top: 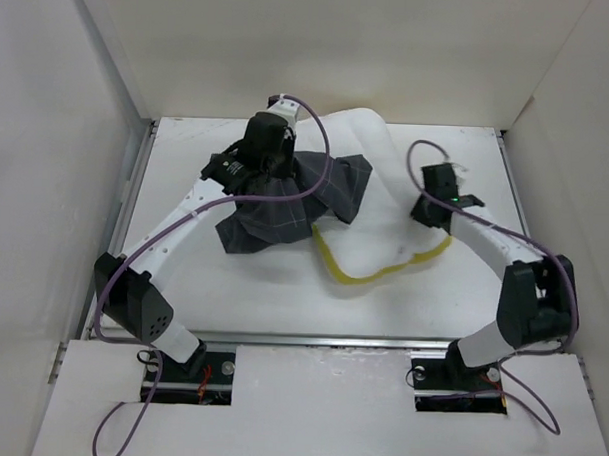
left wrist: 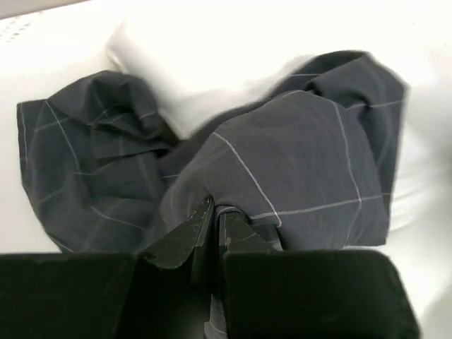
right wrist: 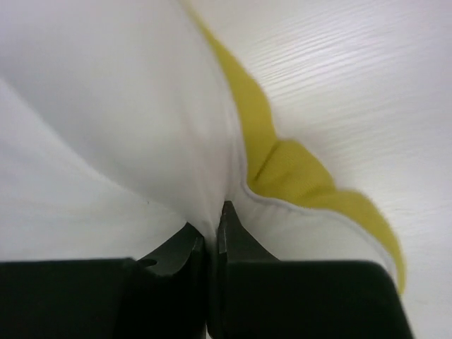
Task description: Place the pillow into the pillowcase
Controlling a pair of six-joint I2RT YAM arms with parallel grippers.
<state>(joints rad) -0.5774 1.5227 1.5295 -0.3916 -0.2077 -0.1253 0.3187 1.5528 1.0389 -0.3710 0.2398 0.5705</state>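
The flat white table (top: 232,296) with a faint wood grain carries two things. The large white puffy pillow (top: 390,206) lies on it between my left jaws and my right jaws. Its yellow band (top: 378,274) curves along the table just beside my right jaws. The crumpled charcoal-grey fabric pillowcase (top: 285,212) with thin light checks spreads ahead of and under my left jaws, partly on bare table, partly over the pillow's end.

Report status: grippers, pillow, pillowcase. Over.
Left gripper shut on the pillowcase. Right gripper shut on the pillow beside its yellow band. Pillow mostly outside the bunched pillowcase. No obstruction seen.
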